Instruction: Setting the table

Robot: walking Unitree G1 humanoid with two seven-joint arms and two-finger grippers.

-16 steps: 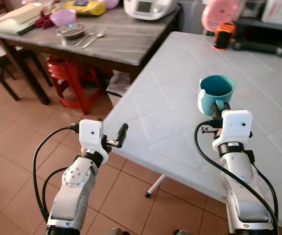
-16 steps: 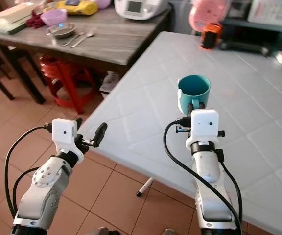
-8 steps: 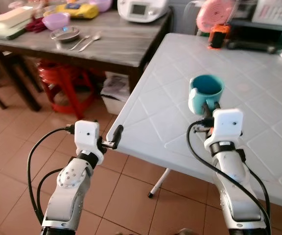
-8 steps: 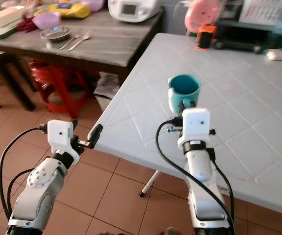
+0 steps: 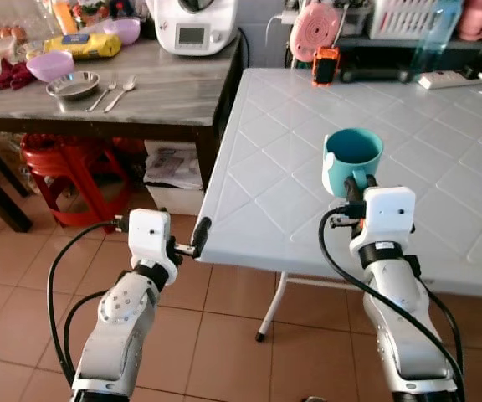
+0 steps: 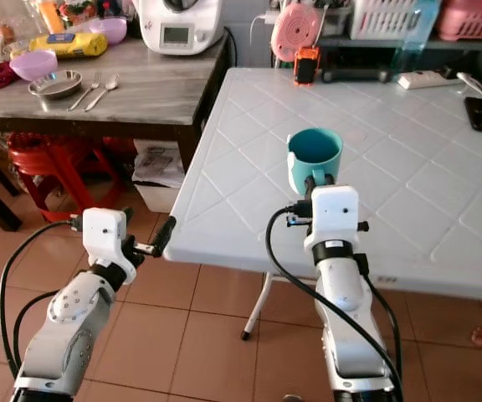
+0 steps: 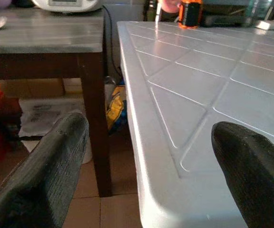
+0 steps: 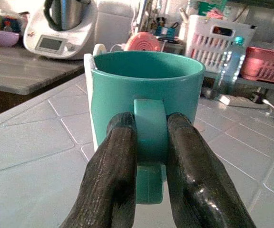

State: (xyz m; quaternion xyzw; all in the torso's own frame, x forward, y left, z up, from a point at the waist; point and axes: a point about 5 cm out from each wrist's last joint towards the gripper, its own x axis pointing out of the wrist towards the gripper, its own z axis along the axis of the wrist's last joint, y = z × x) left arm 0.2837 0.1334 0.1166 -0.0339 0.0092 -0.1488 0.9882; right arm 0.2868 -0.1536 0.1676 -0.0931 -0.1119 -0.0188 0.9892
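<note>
One cup: a teal cup (image 5: 352,161) is held upright above the near part of the white surface (image 5: 291,159); its base is clear of the surface.
Grip: the handle is pinched between the two fingers (image 8: 115,161) of the right gripper (image 8: 149,156), closed tight on it, as seen in the right wrist view.
Left gripper: the left gripper (image 7: 141,156) is held just off the near corner of the surface, fingers wide and holding nothing.
Step judged: the cup appears to be on its way to a place setting, not yet released.
Side surface: a wooden table (image 5: 157,79) stands to the left, carrying a steel bowl (image 5: 73,84), a fork and spoon (image 5: 114,90), a purple bowl (image 5: 49,64) and a white appliance (image 5: 192,23).
Far edge: an orange object (image 5: 325,64), a pink fan (image 5: 315,21) and baskets are ranged beyond the cup.
Risk, grip: with only the handle held, the cup could be swung or tipped if lowered unevenly.
Risk, placement: the near edge is close, so a setting made too far forward could leave it overhanging.
Risk, left arm: the corner could be struck by the open fingers if the robot steps forward.
</note>
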